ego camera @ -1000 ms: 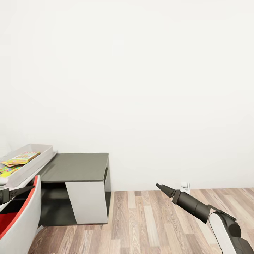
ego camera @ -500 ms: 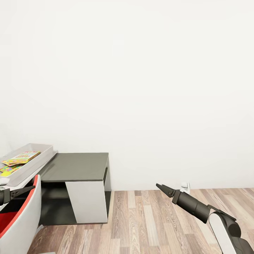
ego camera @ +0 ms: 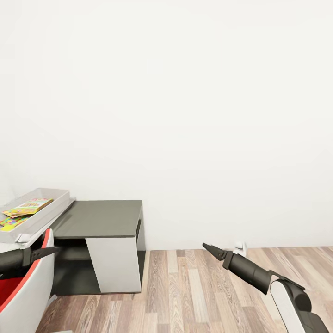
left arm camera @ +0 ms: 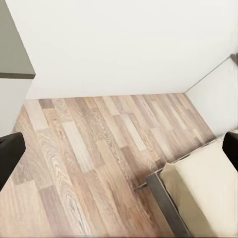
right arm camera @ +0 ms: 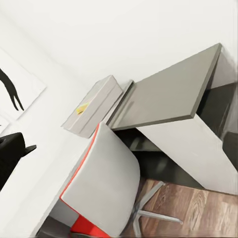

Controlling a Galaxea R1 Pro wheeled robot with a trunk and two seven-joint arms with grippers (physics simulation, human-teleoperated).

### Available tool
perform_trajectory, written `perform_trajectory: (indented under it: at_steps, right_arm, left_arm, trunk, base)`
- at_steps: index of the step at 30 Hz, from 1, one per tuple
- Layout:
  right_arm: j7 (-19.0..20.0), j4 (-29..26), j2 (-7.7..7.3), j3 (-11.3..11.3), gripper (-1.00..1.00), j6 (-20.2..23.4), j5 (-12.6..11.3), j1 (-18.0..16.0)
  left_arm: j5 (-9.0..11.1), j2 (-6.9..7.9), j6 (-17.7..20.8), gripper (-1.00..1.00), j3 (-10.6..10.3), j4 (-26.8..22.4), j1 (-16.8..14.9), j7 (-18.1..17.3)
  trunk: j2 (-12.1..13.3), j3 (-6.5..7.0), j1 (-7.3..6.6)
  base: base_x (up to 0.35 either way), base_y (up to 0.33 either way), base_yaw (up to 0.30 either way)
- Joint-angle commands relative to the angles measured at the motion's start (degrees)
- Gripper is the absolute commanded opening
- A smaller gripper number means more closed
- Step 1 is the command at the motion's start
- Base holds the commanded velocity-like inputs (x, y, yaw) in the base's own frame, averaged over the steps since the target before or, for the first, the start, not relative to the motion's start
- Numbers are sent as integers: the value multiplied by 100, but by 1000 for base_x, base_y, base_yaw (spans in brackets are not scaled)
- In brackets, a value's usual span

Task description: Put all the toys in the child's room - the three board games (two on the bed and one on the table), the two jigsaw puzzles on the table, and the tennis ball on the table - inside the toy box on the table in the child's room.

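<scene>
The light grey toy box (ego camera: 44,210) rests on the table at the far left, above the lower dark-grey-topped section (ego camera: 99,217). Two flat colourful toys lie inside it, one (ego camera: 28,206) further back than the other (ego camera: 11,223); I cannot tell jigsaw from game box. My left gripper (ego camera: 50,251) hangs below the box's near end, over the chair, open and empty. Down at the right my right gripper (ego camera: 208,249) hovers over the floor, open and empty. The toy box (right arm camera: 91,104) also shows in the right wrist view. A corner of the bed (left arm camera: 208,191) appears in the left wrist view.
A white chair with a red seat (ego camera: 25,286) stands in front of the table, close under my left arm. Wood-plank floor (ego camera: 199,296) spreads to the right, up to a white wall. A dinosaur silhouette picture (right arm camera: 11,89) hangs on the wall.
My left arm has pushed forward, so its gripper now reaches further right over the chair. The right gripper has shifted slightly left. The toy box and its contents stay put.
</scene>
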Motion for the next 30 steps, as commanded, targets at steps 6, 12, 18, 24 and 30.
perform_trajectory:
  at_steps: [6, 12, 18, 24, 30]
  right_arm:
    - [-393, 234, 12, -3, 100, 68, 224, -12]
    - [-544, 280, 10, 265, 100, 71, 280, -3]
    - [-819, 294, 12, 617, 100, 69, 299, -28]
    - [-1236, 333, 15, 939, 100, 70, 289, -38]
    - [-1376, 802, 6, 1209, 100, 24, 304, -20]
  left_arm:
    - [-105, -325, 215, 100, -407, -256, -5, -52]
    - [-144, -454, 285, 100, -662, -308, -5, -52]
    - [-408, -495, 360, 100, -926, -292, -5, -41]
    - [-855, -738, 624, 100, -991, -73, -5, 726]
    - [-1412, -1051, 625, 100, -997, 703, -5, 2088]
  trunk:
    - [-5, -2, 2]
    - [-5, -2, 2]
    - [-5, -2, 2]
    - [-5, -2, 2]
    - [-5, -2, 2]
  base:
    - [0, 0, 0]
    - [0, 0, 0]
    - [0, 0, 0]
    - [0, 0, 0]
    - [0, 0, 0]
